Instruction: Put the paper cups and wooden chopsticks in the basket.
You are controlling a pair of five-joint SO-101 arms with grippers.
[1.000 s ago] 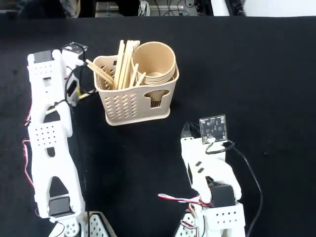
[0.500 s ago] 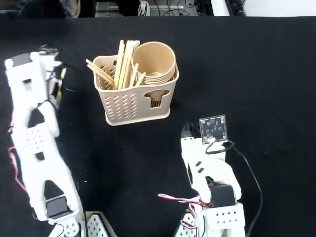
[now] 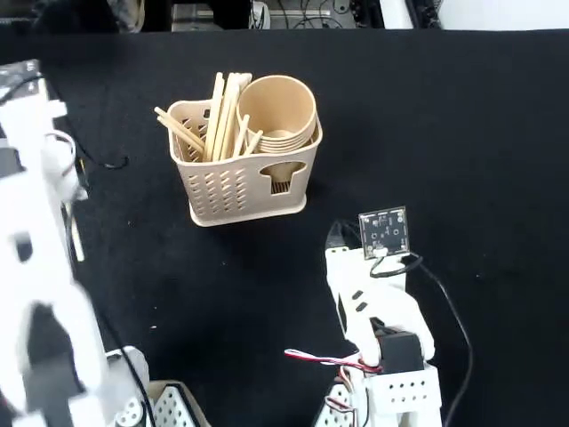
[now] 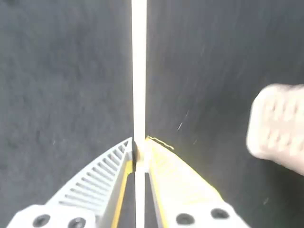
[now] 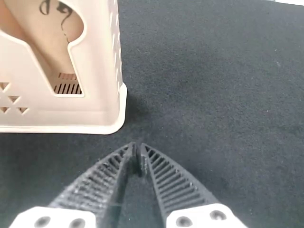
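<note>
Black cloth table (image 3: 462,116); L jaws clamp pale flat chopstick (image 4: 138,71); R jaws closed, empty, nr beige basket (image 5: 97,71).

Cups (image 3: 277,111), chopsticks (image 3: 222,111) in basket (image 3: 240,191); one chopstick (image 4: 138,71) gripped

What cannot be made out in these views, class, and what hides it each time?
High view: the left arm is blurred and cut by the frame edge; the nested cups cannot be counted.
Left wrist view: the basket is a blur at the edge; the chopstick in the left tool runs out of frame.
Right wrist view: the basket is cut by the edge, its wall hiding most contents.
</note>
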